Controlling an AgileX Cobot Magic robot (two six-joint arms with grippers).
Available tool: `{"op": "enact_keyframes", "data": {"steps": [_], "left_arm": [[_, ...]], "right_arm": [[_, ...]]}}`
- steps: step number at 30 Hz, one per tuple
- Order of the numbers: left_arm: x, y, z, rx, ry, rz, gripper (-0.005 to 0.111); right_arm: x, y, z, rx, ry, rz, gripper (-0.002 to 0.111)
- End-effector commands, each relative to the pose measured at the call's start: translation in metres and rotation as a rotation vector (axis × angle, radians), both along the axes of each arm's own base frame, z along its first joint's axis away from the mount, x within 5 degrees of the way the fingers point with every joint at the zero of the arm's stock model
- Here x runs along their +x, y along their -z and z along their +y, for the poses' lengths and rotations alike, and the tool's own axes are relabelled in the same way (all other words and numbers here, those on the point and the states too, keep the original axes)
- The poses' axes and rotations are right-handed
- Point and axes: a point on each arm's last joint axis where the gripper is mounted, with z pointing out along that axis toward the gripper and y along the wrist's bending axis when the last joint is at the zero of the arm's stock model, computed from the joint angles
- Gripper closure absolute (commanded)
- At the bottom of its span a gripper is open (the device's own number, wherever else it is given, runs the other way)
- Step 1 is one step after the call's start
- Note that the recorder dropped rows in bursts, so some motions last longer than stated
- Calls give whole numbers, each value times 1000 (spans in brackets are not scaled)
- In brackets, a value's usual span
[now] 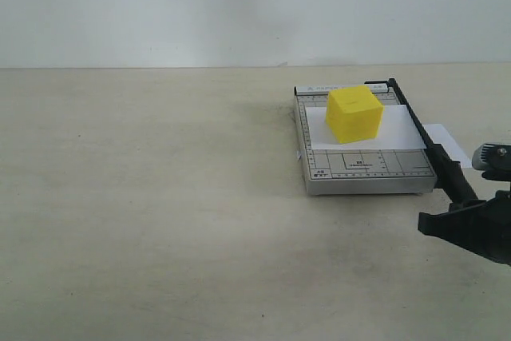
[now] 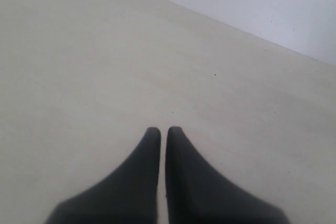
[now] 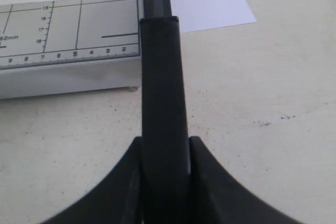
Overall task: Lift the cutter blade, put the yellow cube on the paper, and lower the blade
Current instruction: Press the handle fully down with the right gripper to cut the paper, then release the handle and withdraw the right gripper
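The yellow cube [image 1: 354, 114] rests on the white paper [image 1: 399, 135], which lies across the grey gridded trimmer base [image 1: 363, 172] and sticks out past its right edge. The cutter blade [image 1: 423, 137] lies down along the base's right side, its thick black handle [image 3: 161, 87] reaching toward the table's front. My right gripper [image 3: 164, 142] is shut on that handle, one finger on each side; in the exterior view the right gripper [image 1: 467, 221] sits at the right edge. My left gripper [image 2: 159, 129] is shut with nothing in it, over bare table, and does not show in the exterior view.
The beige table [image 1: 160, 197] runs back to a white wall [image 1: 239, 5]. A corner of the paper [image 3: 210, 3] lies on the table beyond the handle.
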Motion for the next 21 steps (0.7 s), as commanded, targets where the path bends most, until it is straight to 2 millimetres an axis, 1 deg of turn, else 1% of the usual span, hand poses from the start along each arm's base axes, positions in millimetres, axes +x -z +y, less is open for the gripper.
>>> {"op": "enact_keyframes", "data": {"steps": [1,7,11,12,16,18,21], "left_arm": [[-1,0,-1,-7,5,-8,102],[-1,0,-1,-9,4,-8,102],[-1,0,-1,-57,-9,-11,102],[-1,1,-1,-63,-11,-9,102],[-1,1,-1,-63,-11,-9,102],[-1,1,-1,-61,-11,-9,102],[-1,1,-1,-61,-11,-9,102]], "right_arm": [[-7,11,5,-5,-57,124,108],[-6,11,5,-4,-56,112,108],[-7,11,5,-18,-69,114,106],[-7,11,5,-18,-69,116,102],[-8,12,5,-16,-67,131,79],[-8,12,5,-15,-65,131,73],[-8,12,5,-14,-59,132,73]]}}
